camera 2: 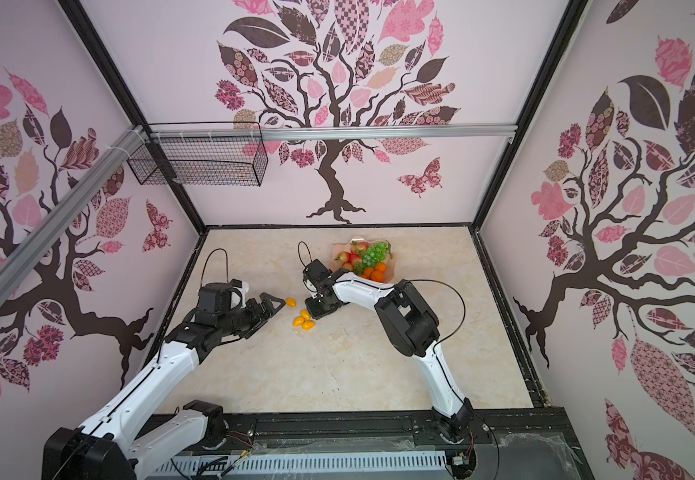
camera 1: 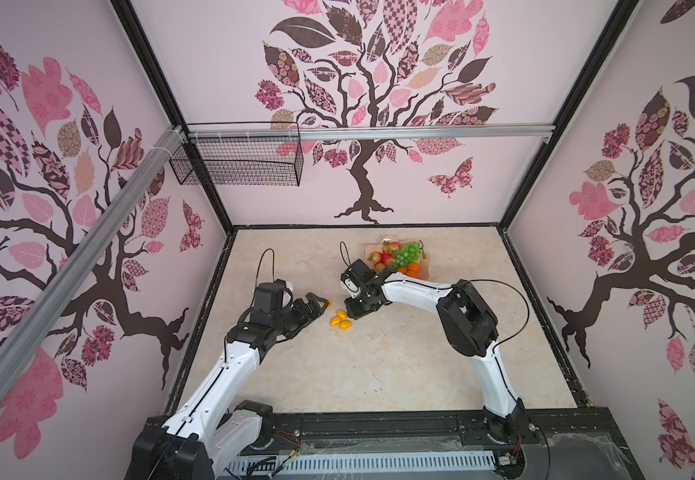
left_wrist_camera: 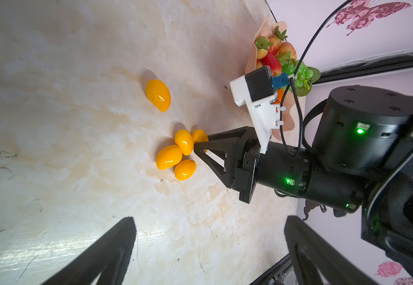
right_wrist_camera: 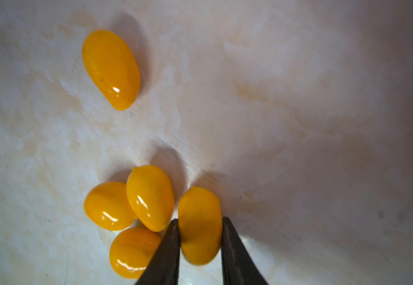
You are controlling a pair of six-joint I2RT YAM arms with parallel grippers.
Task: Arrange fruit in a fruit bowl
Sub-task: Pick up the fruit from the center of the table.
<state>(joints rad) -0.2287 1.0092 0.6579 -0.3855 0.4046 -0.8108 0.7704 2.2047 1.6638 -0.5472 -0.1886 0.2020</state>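
Five small yellow-orange oval tomatoes [left_wrist_camera: 168, 157] are still on the pale surface [camera 1: 379, 374], one pinched in my right gripper [right_wrist_camera: 200, 219], my left gripper [left_wrist_camera: 209, 222] wide open, while the shallow peach-pink wavy-rimmed fruit bowl [left_wrist_camera: 266, 28] already holds red strawberries [left_wrist_camera: 273, 63], green grapes [left_wrist_camera: 304, 74] and orange tangerines [camera 2: 377, 274].

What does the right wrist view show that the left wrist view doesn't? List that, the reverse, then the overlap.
Right wrist only: the right gripper clamping one yellow tomato from both sides. Left wrist only: the fruit bowl holding strawberries and a green grape bunch, plus the open left gripper. Both: five yellow tomatoes on the marbled table, four clustered, one apart.
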